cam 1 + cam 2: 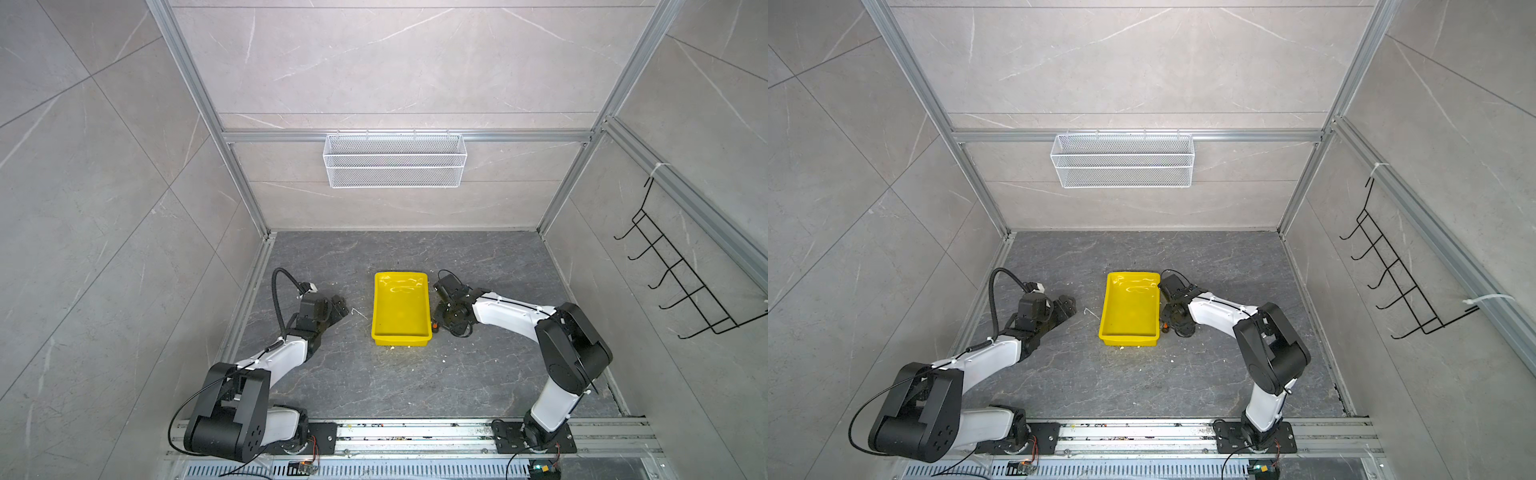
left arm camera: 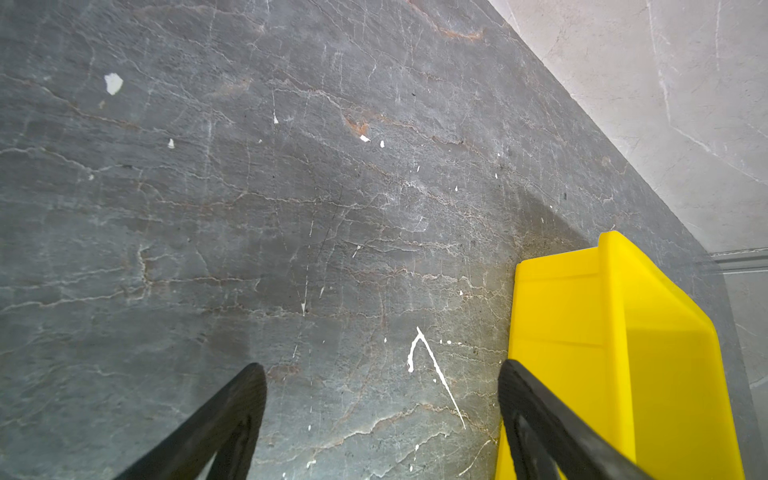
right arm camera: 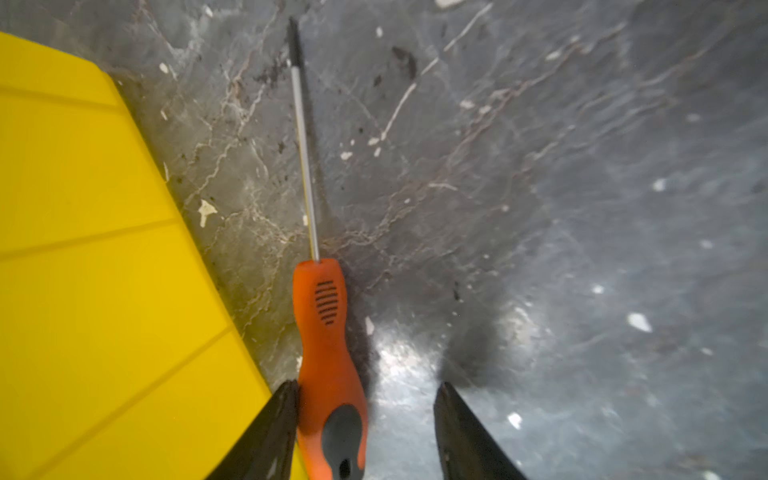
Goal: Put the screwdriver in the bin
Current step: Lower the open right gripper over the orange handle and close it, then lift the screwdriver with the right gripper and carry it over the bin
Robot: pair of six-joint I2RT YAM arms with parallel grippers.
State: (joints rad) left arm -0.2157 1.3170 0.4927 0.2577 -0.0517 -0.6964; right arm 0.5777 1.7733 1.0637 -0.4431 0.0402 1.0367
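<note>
Screwdriver (image 3: 328, 332) lies flat on the table (image 3: 540, 208) just right of the bin (image 3: 83, 249), right gripper (image 3: 365, 388) open astride its orange handle, one jaw touching, and it looks light, stiff, maybe slick, so pinch the fat handle, not the thin shaft.

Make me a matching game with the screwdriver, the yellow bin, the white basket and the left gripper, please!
Things:
1. screwdriver
2. bin
3. wire basket
4. left gripper

Matches:
A. hangs on the back wall
B. lies on the floor, orange handle
C. open, nothing between its fingers
D. bright yellow

Pairs: 1-B, 2-D, 3-A, 4-C
</note>
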